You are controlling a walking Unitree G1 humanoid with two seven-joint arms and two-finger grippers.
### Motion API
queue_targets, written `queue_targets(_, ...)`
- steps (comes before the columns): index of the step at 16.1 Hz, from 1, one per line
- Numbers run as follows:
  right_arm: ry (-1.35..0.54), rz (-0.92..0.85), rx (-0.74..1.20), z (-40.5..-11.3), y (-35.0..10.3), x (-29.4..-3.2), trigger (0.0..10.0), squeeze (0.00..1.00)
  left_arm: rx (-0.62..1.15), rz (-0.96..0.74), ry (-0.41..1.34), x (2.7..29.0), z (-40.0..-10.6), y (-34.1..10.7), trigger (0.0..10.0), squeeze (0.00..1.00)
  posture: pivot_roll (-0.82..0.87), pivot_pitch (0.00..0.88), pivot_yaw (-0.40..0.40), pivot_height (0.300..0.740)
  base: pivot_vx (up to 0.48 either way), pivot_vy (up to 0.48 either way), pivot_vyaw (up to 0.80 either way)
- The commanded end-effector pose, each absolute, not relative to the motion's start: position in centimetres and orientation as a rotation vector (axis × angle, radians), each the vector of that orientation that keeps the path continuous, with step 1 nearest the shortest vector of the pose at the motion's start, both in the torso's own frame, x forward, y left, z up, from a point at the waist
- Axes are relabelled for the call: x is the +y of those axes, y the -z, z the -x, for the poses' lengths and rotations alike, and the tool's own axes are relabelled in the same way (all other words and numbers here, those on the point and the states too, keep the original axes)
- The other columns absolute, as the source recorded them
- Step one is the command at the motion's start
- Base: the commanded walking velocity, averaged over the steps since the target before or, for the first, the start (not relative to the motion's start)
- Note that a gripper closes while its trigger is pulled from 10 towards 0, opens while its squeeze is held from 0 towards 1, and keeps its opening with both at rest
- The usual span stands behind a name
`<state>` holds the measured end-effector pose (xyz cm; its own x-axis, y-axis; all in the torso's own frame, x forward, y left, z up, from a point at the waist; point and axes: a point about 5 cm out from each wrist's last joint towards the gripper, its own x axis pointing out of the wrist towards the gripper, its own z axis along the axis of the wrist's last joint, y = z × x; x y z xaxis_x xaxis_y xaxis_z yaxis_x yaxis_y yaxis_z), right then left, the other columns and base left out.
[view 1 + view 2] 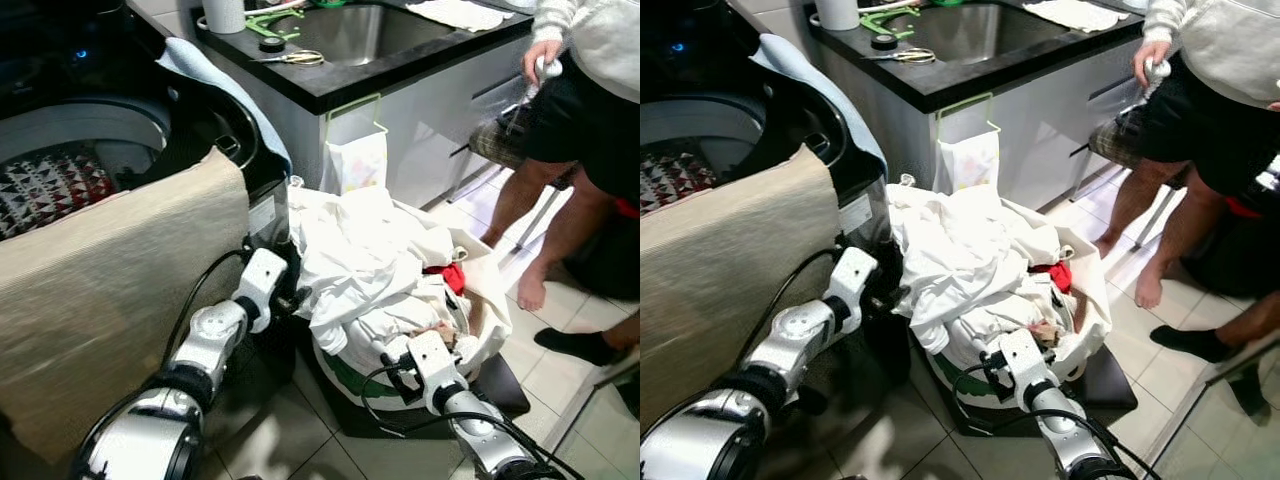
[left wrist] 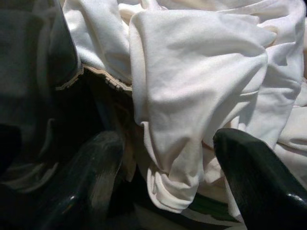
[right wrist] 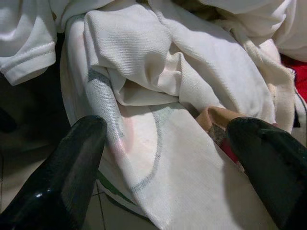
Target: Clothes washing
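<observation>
At far left, a top-loading washing machine [image 1: 120,130] with lid up, patterned cloth already in the drum, a beige mat [image 1: 110,290] draped over its front. Just right of it, the left gripper [image 1: 297,298] at the near edge of the laundry pile [image 1: 370,260], fingers [image 2: 91,177] spread wide, a hanging fold of white cloth between them, nothing clamped. Pile heaped in a basket [image 1: 490,335] on a low black stand, mostly white garments, a red piece [image 1: 452,275] at its right side. Lower right, the right gripper [image 1: 392,362] against the front of the pile, fingers [image 3: 72,167] also wide apart, a white grey-seamed garment lying between them, not pinched. Behind, a dark table [image 1: 400,60] with sink and scissors [image 1: 290,57]; far right, a person [image 1: 580,120] standing barefoot. Step in hand, by the look of it: picking clothes out of the basket for the machine. Next move likely calls for closing on the cloth fold, then lifting it clear and leftward over the drum without dragging neighbouring pieces out.
</observation>
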<state>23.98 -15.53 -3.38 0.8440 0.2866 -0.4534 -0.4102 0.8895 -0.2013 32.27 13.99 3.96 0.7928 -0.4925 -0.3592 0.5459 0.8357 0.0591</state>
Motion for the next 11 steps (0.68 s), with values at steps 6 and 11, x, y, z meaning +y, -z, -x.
queue_targets(6,-0.467,0.244,0.22,-26.2,0.2,-14.3,10.0,0.0,0.255,-0.172,0.428,17.9,-30.5,-3.8,10.0,0.0,0.04,0.0,-0.032,0.74,0.0,0.0,0.0)
queue_targets(11,-0.483,0.211,0.149,-25.4,-0.8,-15.6,10.0,0.0,0.153,-0.221,0.374,20.6,-26.3,-5.0,10.0,0.0,0.07,0.0,-0.054,0.74,0.0,0.0,0.0)
